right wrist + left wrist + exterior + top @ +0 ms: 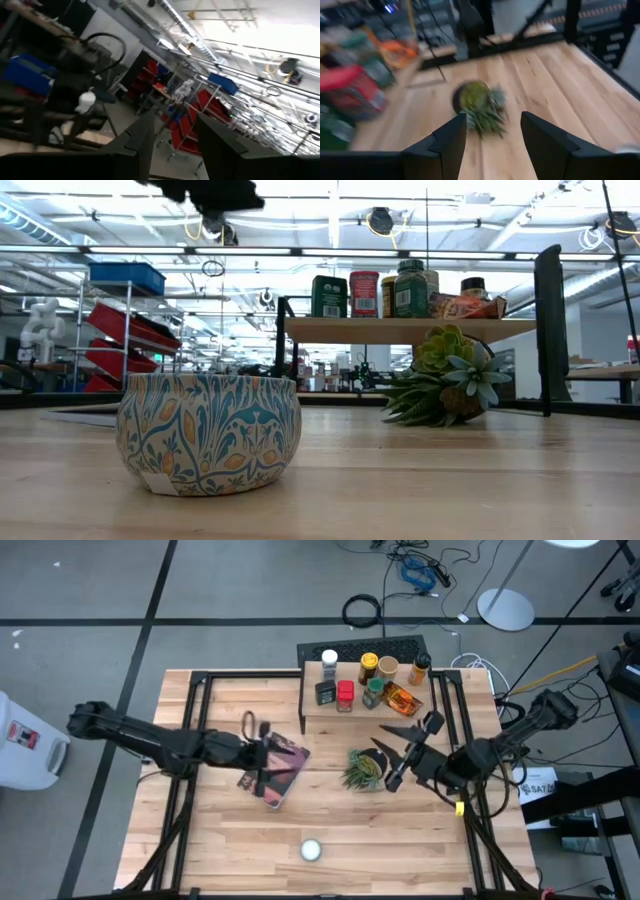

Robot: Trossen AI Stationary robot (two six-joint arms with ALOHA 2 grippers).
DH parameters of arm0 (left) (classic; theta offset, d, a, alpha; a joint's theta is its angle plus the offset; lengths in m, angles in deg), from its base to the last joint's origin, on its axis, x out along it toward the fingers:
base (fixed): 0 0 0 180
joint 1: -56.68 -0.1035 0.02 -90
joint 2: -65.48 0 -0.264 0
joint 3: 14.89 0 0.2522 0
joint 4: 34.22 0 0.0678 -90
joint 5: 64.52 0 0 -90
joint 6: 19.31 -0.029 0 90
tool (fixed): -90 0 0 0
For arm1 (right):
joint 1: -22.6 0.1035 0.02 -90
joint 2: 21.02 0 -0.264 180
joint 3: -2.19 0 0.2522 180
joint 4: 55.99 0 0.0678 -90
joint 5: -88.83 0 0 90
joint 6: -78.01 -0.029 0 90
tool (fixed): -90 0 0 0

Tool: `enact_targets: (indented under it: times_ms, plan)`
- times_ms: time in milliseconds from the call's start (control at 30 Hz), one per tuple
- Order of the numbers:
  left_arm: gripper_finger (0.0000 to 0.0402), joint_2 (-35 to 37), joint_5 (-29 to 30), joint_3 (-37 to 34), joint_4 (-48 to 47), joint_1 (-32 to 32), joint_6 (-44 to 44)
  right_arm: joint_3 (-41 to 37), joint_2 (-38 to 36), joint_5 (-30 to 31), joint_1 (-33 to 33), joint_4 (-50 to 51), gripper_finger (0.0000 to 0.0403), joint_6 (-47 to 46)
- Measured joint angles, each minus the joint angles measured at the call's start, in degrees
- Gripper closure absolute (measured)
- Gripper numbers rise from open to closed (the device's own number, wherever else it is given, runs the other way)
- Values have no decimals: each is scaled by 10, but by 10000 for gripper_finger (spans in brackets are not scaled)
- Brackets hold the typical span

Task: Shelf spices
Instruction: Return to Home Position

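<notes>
The shelf (312,708) stands at the 12 o'clock edge of the wooden table (230,840), seen from above, and all the spices in view are on its board. Along the back row sit a white-topped jar (329,662), a yellow-topped jar (369,665), a tan-topped jar (388,667) and a dark-topped jar (420,668). In front of them are a dark tin (325,692), a red tin (345,695), a green-topped jar (373,692) and the flat orange packet (402,698), which lies toward the 3 o'clock end. At 6 o'clock from the shelf, on the table top, a green potted plant (362,768) lies on its side in the low view. The right gripper (392,754) hangs just at the plant's 3 o'clock side, tilted upward so that its wrist camera looks into the room. Its fingers are partly open and hold nothing. At the plant's 9 o'clock, the left gripper (262,752) hovers over a maroon picture book (285,772), pointing toward the plant, its fingers also parted with nothing between them. A round patterned tin (311,850) with a white lid sits alone near the table's 6 o'clock edge, well apart from both arms.
</notes>
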Motion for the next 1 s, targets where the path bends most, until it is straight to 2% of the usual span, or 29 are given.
enact_targets:
  times_ms: [267,333,533,733,1000]
  plan:
    - [203,98,31,0,-23,0,-15,99,-8,2,29,230,270,-82]
    - [203,117,31,0,-30,0,-15,132,-15,-28,29,322,270,-133]
    - [203,168,43,0,-64,0,-40,233,-20,-205,12,558,270,-273]
    - [203,227,83,0,-93,-1,-56,290,-43,-276,0,677,270,-315]
    - [203,305,104,0,-160,-1,-55,293,-142,-293,0,800,270,-377]
